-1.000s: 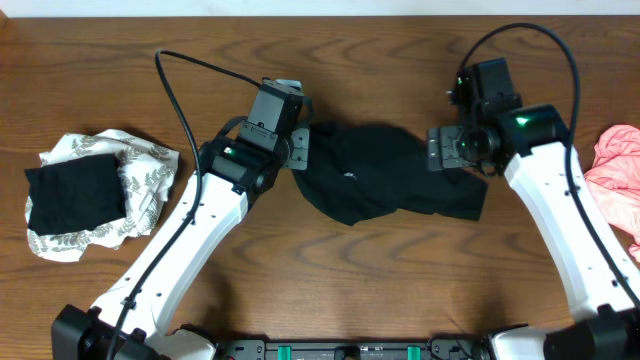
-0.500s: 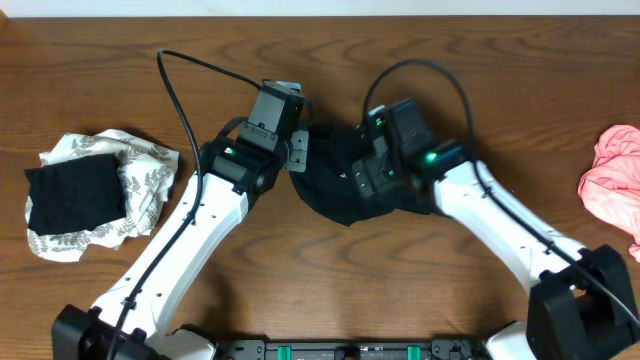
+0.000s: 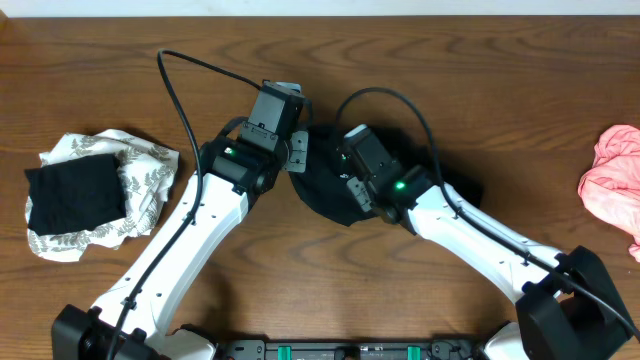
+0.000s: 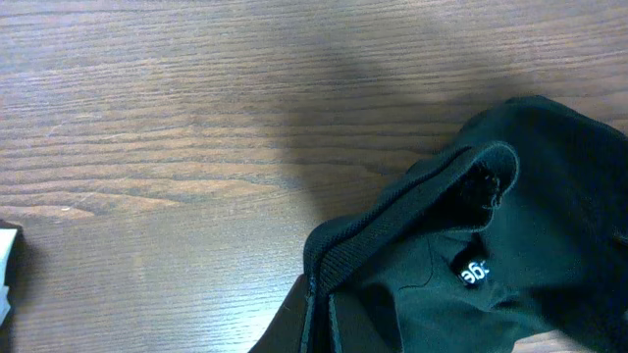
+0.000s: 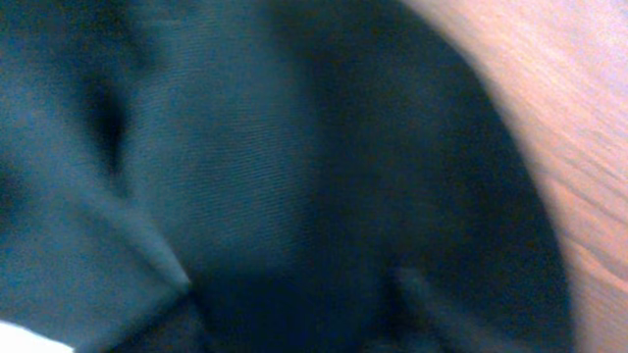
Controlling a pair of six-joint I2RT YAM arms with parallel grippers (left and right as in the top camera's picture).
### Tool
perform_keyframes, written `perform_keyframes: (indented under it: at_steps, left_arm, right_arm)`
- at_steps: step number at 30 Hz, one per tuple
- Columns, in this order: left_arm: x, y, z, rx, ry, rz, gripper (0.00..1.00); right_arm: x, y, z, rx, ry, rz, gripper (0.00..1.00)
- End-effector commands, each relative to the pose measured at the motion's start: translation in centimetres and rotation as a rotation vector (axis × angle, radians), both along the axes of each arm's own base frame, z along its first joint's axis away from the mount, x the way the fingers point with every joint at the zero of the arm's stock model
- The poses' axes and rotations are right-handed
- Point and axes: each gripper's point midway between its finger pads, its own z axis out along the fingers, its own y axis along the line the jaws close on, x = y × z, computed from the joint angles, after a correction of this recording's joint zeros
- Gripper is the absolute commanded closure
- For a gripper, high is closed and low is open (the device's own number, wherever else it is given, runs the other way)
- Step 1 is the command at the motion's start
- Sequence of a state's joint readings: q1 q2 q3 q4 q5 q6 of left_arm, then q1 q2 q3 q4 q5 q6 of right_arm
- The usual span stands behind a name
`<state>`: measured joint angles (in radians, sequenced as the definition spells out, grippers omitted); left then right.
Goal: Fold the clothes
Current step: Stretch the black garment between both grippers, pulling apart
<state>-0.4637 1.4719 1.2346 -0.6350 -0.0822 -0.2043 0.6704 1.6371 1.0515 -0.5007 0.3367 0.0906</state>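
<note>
Overhead, a limp, light black collared fabric shirt (image 3: 322, 188) lies bunched mid-frame on the brown wooden desk (image 3: 100, 60), left fingers (image 3: 298, 152) pressed together, apparently pinching its left edge, while the right fingers (image 3: 354, 188) are partly spread, though I cannot tell whether they are moving; the ribbed collar (image 4: 392, 221) looks the firmest hold.

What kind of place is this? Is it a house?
Probably a robot test bench, not a home: two white robot arms reach over a brown wooden table, with a crumpled black shirt between them.
</note>
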Motion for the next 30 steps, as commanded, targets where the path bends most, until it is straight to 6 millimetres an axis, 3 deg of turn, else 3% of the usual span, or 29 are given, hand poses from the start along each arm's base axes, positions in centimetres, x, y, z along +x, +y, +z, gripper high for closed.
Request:
perform_keyframes:
  at_steps: [1,5,6,14,21,25,28,30]
  left_arm:
    - [0.0,0.4,-0.1,0.027,0.002,-0.002,0.95]
    - [-0.3,0.6,-0.3,0.034,0.015,-0.002,0.94]
    - [-0.4,0.7,-0.4,0.043,0.019,-0.003,0.94]
    - [-0.7,2.9,-0.8,0.125,0.035,0.049,0.94]
    - [-0.4,5.7,-0.9,0.137,0.06,0.122,0.94]
    - [0.1,7.3,-0.3,0.125,0.039,0.168,0.94]
    - [0.6,8.1,0.4,0.122,0.012,0.18,0.94]
    - [1.1,8.2,1.2,0.137,-0.026,0.148,0.94]
  right_arm:
    - [2.0,-4.9,0.8,-0.065,-0.088,-0.242,0.91]
    - [3.1,-8.8,0.4,-0.048,-0.055,-0.345,0.99]
    - [3.4,-10.5,0.4,-0.056,-0.044,-0.372,0.99]
    - [4.3,-18.6,0.8,-0.108,-0.042,-0.547,0.99]
    - [3.7,-27.2,1.4,-0.136,-0.08,-0.828,0.95]
    - [3.5,-28.6,1.0,-0.093,-0.056,-0.851,0.85]
    - [4.1,-27.7,0.7,-0.048,-0.035,-0.784,0.83]
    - [4.7,-26.9,0.7,-0.019,-0.042,-0.753,0.89]
